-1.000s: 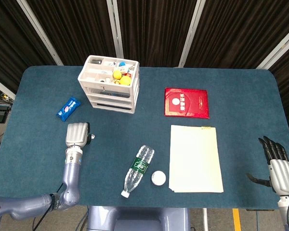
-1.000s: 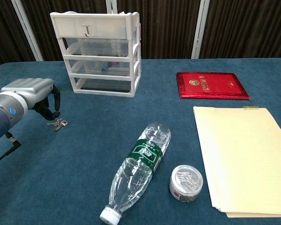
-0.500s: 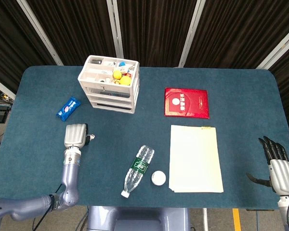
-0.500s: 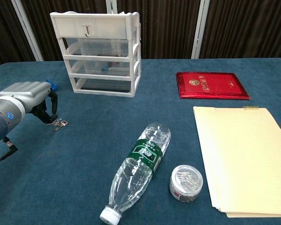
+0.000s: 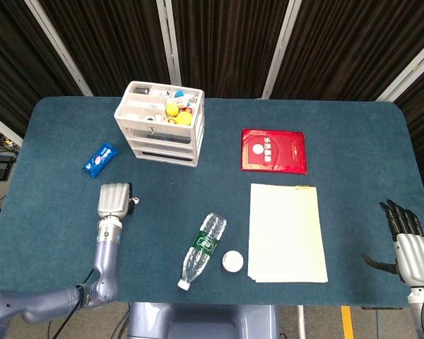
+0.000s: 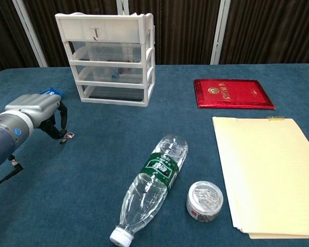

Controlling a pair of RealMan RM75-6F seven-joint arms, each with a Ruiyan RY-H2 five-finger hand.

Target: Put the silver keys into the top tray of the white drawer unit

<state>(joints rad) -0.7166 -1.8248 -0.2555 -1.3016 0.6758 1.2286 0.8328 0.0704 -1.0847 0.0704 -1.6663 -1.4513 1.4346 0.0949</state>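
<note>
Under the left hand (image 6: 38, 110), on the blue table top (image 5: 339, 127), sit the silver keys (image 6: 67, 136). Only a bit of them shows past the fingertips (image 6: 62, 110), low and to the drawer side of the hand. Fingers curl down over the bunch; whether they actually pinch the keys or just cage them, cannot tell from either view. The keys look to be touching the cloth.

Risks, as judged from here:
- Keys are flat and small on a soft cloth. If the fingers close only on the ring or one blade, the bunch may swing or slip out on the lift.
- If the fingertips press down instead of under, the keys could skid away sideways.
- White drawer unit (image 5: 160, 123) stands well beyond the hand, up and across the table. Its top tray (image 5: 159, 104) already holds yellow balls and small bits, so free room is limited; a drop from too high may bounce the keys out or onto the table behind.
- A low carry could knock the unit's front edge.
- Blue snack packet (image 5: 99, 159) lies near the hand on the far side; a wide swing could nudge it.

Right hand (image 5: 410, 251) hovers well apart at the right table edge, fingers spread, holding nothing.
</note>
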